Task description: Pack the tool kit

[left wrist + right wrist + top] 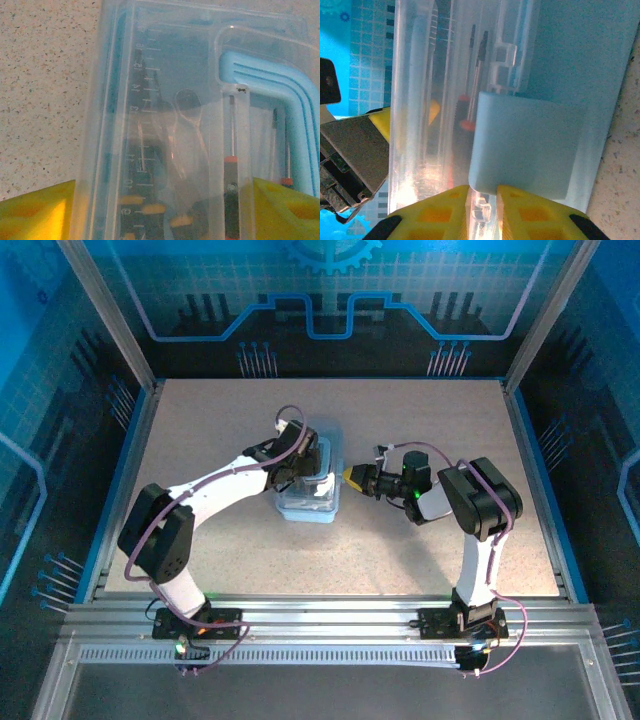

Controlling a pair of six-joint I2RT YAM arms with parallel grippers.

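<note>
Up close, the right gripper (pixel 482 194) has its yellow jaws drawn nearly together. Only a thin gap separates them, and they nip one edge of the light-blue latch (pixel 525 145) on the tool kit (pixel 305 508). The left gripper (pixel 164 182) has its jaws spread wide and set across part of the case's width, one yellow finger by the outer edge and the other over the lid by the blue handle, steadying it. Through the clear lid, slim screwdrivers (pixel 231 130) with red collars lie inside, beside the curved blue handle (pixel 280 90).

Seen from above, the case sits flat near the middle of the speckled tabletop (pixel 420 410), between the two arms. Its long axis runs away from the arm bases. The latch side faces right, directly toward the right gripper, which meets it side-on. The left arm reaches over the case from the left.

The right jaws therefore look best placed to work the latch, pressing it leftward into the case while the left jaws brace. This appears to be the fastening step, with the lid seemingly down.
</note>
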